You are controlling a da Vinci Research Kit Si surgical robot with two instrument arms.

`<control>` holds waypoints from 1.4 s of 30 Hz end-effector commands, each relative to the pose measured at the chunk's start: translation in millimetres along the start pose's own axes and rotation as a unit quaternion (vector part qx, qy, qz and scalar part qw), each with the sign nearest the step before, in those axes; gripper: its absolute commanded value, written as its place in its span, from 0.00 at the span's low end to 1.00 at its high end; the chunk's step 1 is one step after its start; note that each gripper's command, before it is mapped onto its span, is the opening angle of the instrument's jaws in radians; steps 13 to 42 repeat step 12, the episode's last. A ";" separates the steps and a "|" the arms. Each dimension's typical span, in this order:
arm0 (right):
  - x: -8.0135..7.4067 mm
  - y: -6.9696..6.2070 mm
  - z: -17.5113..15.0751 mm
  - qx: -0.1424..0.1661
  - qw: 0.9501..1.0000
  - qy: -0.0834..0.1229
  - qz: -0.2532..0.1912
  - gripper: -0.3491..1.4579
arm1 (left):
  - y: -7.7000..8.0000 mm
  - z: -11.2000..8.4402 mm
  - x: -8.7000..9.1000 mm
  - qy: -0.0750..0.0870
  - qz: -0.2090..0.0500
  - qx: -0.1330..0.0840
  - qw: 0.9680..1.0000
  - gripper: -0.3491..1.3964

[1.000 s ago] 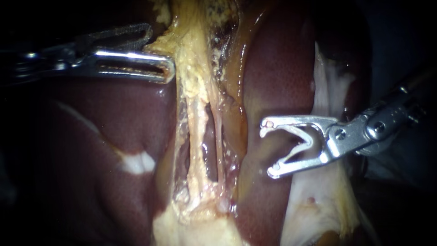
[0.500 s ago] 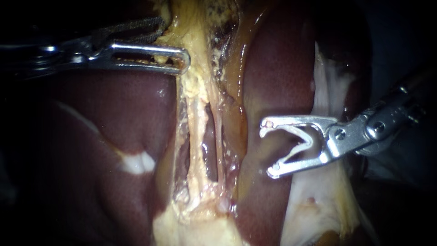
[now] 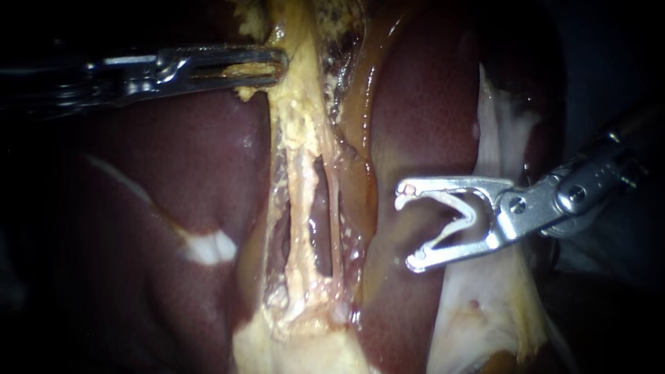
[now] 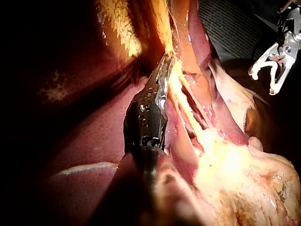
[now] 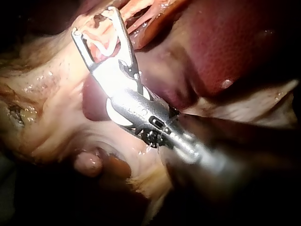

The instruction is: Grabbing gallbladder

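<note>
The gallbladder's yellowish tissue runs down the middle between dark red liver lobes. My left instrument comes in from the upper left. Its jaws lie together on the left edge of that yellow tissue, which shows through the slotted jaw. The left wrist view shows the same jaws pinched on the yellow strand. My right instrument hangs over the right liver lobe, apart from the strand. Its jaws stand wide open with a pale V-shaped clip seated between them, also seen in the right wrist view.
Below the grip, two thin pale tubes run side by side with a dark gap between them. Whitish membrane lies under the right instrument. Fatty yellow tissue sits at the lower middle.
My left instrument has moved right and upward onto the yellow tissue, and its jaws have closed on it. The right instrument has stayed still.
</note>
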 end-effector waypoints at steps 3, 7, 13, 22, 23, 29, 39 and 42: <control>0.0 0.0 0.0 0.000 1.000 0.000 0.000 0.44 | -0.1 -0.1 0.0 0.003 0.001 -0.001 1.000 0.00; 0.0 0.0 0.0 0.000 1.000 0.000 0.000 0.44 | -0.1 -0.1 0.0 0.003 0.001 -0.001 1.000 0.00; 0.0 0.0 0.0 0.000 1.000 0.000 0.000 0.44 | -0.1 -0.2 0.0 0.003 0.001 -0.001 1.000 0.00; 0.0 0.0 0.0 0.000 1.000 0.000 0.000 0.44 | -0.1 -0.2 0.0 0.003 0.001 -0.001 1.000 0.00; 0.0 0.0 0.0 0.000 1.000 0.000 0.000 0.44 | -0.1 -0.2 0.0 0.003 0.001 -0.001 1.000 0.00; 0.0 0.0 0.0 0.000 1.000 0.000 0.000 0.44 | -0.1 -0.2 0.0 0.003 0.001 -0.001 1.000 0.00; 0.0 0.0 0.0 0.000 1.000 0.000 0.000 0.44 | -0.1 -0.2 0.0 0.003 0.001 -0.001 1.000 0.00; 0.0 0.0 0.0 0.000 1.000 0.000 0.000 0.44 | -0.1 -0.2 0.0 0.003 0.001 -0.001 1.000 0.00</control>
